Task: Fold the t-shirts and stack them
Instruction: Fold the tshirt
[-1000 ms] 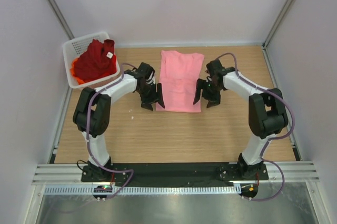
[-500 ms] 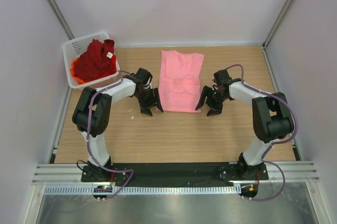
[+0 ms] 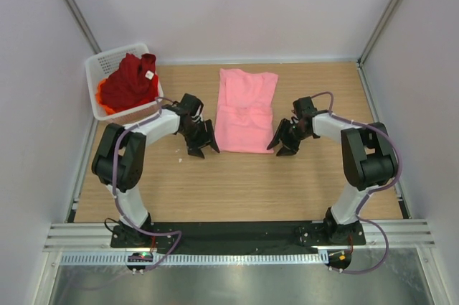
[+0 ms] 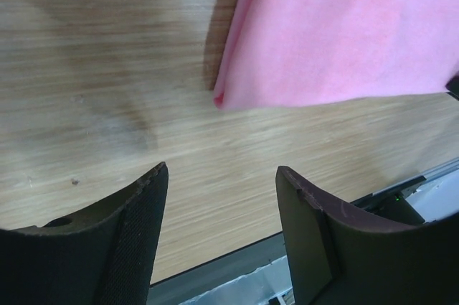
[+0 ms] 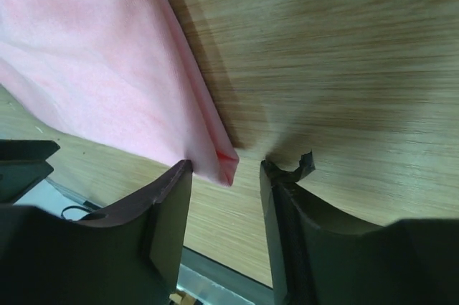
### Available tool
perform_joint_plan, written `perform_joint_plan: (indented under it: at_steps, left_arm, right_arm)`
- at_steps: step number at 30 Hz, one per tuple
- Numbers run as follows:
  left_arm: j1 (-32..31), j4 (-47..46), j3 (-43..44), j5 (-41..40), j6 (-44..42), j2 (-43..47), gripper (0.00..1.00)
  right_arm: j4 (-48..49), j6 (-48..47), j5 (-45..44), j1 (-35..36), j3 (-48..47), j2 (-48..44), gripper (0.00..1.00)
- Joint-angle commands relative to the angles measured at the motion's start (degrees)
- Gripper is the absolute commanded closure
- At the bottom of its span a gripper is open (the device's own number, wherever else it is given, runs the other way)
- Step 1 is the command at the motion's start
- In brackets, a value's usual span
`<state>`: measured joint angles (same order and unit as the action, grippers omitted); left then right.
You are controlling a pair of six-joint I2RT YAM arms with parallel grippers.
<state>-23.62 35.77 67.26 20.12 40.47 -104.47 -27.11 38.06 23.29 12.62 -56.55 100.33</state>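
Three t-shirts and two arms are in view. At the far-left corner of the wooden table (image 3: 237, 183) stands a white mesh basket (image 3: 106, 58). The dark red t-shirt (image 3: 129, 84) is heaped in it and rises above the rim, with its small white tag (image 3: 149, 74) showing on the far right side of the heap. The orange t-shirt (image 3: 105, 106) shows only as a strip under the red one, along the basket's near-left side.

Right of the basket, the left gripper (image 3: 204, 150) sits low over the table, just beside the near-left corner of the pink t-shirt (image 3: 246, 111). Its jaws stand wide apart with nothing in them. In the wrist view only bare wood lies between the two fingers (image 4: 107, 247), and the shirt's corner lies ahead of the fingertips, apart from both.

The pink t-shirt lies on the table between the two grippers. It forms a long shape running from near to far, with a rumpled band across its middle. Its near corners show a doubled edge.

The right gripper (image 3: 280, 150) is low at the shirt's near-right corner. Its jaws are partly apart and the folded corner lies between the fingertips. The wrist view shows one finger (image 5: 168, 212) against the cloth and a clear gap of bare wood between the cloth and the other finger. The corner is not clamped. Both arms reach in from their bases at the near edge, elbows turned outward.
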Motion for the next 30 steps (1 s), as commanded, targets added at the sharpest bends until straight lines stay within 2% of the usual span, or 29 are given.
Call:
perform_joint_plan:
  at_steps: [1,5,7,9,13,19,20,24,27,30]
  left_arm:
    - [0.33,-0.88,-1.34,0.88,0.22,3.74,0.37]
    - [0.33,-0.70,-3.89,-0.17,0.49,6.38,0.36]
    - [0.33,-0.09,-4.77,0.53,0.66,7.25,0.36]
    - [0.41,0.44,-5.39,0.27,0.75,8.48,0.36]
    - [0.33,2.55,-7.14,-0.69,0.84,12.35,0.36]
    - [0.24,2.82,-9.17,0.53,1.89,16.48,0.35]
    - [0.24,2.64,-9.43,1.06,1.98,16.66,0.35]
    - [-0.90,0.63,-8.47,2.29,2.07,16.49,0.34]
    - [-1.43,-2.09,-6.89,4.75,2.95,15.27,0.36]
    - [-2.05,-3.16,-4.00,5.98,2.78,12.81,0.39]
  right_arm:
    - [3.21,1.40,0.00,-0.05,1.18,1.88,0.51]
    - [4.25,1.14,0.27,-0.05,4.08,1.71,0.69]
    - [4.61,0.87,0.27,-0.05,6.53,1.27,0.87]
    - [4.18,0.17,0.09,-0.05,8.21,0.40,0.99]
    - [4.88,-0.62,0.97,0.21,15.13,-3.91,0.99]
    - [-0.92,-4.40,-1.40,0.30,21.56,-15.15,0.99]
    - [-3.27,-4.92,-2.01,0.21,21.57,-16.39,0.98]
    - [-8.47,-5.90,-5.18,-0.23,18.68,-20.88,0.52]
    - [-13.04,-6.16,-7.20,-0.41,12.10,-20.53,0.35]
    - [-15.68,-7.91,-10.26,-0.93,4.19,-17.55,0.34]
